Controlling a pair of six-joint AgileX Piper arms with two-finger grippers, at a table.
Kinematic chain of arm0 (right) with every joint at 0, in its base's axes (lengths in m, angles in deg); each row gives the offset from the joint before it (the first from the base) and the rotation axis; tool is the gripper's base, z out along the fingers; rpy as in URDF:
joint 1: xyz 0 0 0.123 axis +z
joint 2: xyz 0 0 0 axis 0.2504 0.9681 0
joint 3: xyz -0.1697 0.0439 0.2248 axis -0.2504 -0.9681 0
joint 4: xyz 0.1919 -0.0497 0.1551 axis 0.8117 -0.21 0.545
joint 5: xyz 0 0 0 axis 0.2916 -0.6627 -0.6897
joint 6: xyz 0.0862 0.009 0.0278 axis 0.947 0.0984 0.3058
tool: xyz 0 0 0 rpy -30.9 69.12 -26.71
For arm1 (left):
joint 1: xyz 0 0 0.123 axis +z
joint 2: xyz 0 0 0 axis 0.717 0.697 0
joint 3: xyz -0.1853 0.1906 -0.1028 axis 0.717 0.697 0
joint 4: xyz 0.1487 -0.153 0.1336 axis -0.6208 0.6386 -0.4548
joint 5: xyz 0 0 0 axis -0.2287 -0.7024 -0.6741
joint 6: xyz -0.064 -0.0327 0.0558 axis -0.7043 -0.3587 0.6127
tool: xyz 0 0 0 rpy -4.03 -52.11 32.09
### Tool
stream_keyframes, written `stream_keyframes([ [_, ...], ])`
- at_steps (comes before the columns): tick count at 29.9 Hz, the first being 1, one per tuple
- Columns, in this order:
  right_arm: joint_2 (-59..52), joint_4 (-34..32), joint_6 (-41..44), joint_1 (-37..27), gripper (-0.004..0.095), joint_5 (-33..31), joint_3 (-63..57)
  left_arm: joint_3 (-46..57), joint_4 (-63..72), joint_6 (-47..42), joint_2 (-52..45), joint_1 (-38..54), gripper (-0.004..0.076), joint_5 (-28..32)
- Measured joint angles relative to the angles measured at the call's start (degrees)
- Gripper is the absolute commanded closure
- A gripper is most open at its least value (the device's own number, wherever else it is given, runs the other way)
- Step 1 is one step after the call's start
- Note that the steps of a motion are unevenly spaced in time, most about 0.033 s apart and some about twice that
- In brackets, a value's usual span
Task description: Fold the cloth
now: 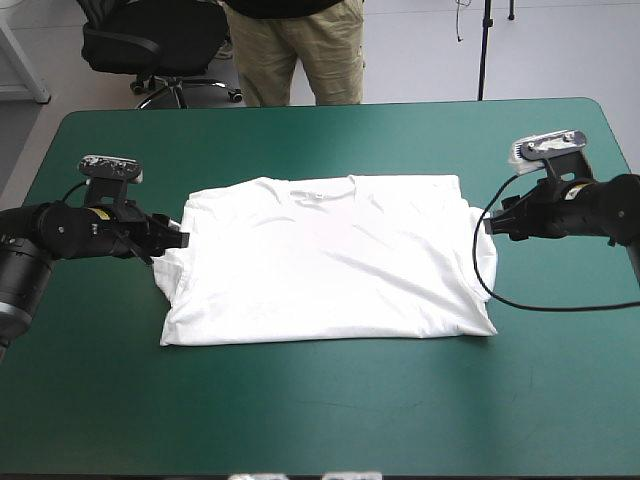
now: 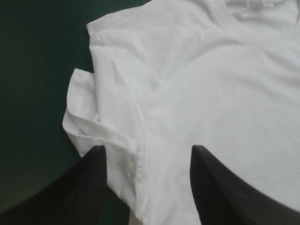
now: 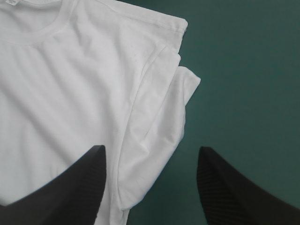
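the t-shirt (image 1: pixel 330 260) is lying spread flat at the middle of the teal-green cover (image 1: pixel 330 420), with the collar (image 1: pixel 325 188) toward the far edge and the hem toward the near one. the left gripper (image 1: pixel 178 240) is being held at the shirt's left edge, its black fingers standing well apart and holding nothing. the left sleeve (image 2: pixel 84 122) is lying in loose layers between and just ahead of them. the right gripper (image 1: pixel 492 225) is being held likewise at the right edge, jaws wide and empty, with the right sleeve (image 3: pixel 159 117) between its fingers.

the step in hand is judged to be the start of a fold: both sides are being approached and nothing is yet being gripped. the next move is likely calling for each gripper to be lowered onto its sleeve edge and shut on the cloth layers together, so that the sides can be carried evenly.

no brand, print or writing is being shown on the shirt. a small pale mark inside the collar may be a label, but it cannot be read.
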State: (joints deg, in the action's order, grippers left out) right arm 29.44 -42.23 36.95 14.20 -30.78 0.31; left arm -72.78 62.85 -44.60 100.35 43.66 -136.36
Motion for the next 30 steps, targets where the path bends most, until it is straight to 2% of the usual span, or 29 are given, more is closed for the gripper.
stream_keyframes([
  [5, 9.4, -1.2, 0.2, 0.0, 0.0431, 2.5, 0.2, -0.1, 1.4, 0.7, 1.0, 0.0, 0.0325, 0.4],
  [10, 19.4, -1.3, 0.2, 0.0, 0.044, 6.9, 0.7, -0.1, 1.6, 1.1, 1.0, 0.0, 0.0325, 0.7],
  [16, 30.1, -1.3, 0.2, 0.0, 0.0463, 8.1, 4.2, -0.1, 1.6, 1.5, 1.0, 0.0, 0.0327, 0.7],
  [19, 33.6, -1.3, 0.4, 0.0, 0.0597, 8.3, 6.0, -0.1, 1.6, 1.6, 1.0, 0.0, 0.0327, 0.7],
  [23, 35.0, -1.5, 0.3, 0.0, 0.0922, 8.8, 7.4, -0.1, 1.6, 1.8, 1.0, 0.0, 0.0328, 0.5],
  [30, 35.0, -2.1, -0.5, 0.0, 0.0911, 8.3, 7.5, -0.1, 1.6, 2.0, 1.0, 0.0, 0.0391, 0.5],
])
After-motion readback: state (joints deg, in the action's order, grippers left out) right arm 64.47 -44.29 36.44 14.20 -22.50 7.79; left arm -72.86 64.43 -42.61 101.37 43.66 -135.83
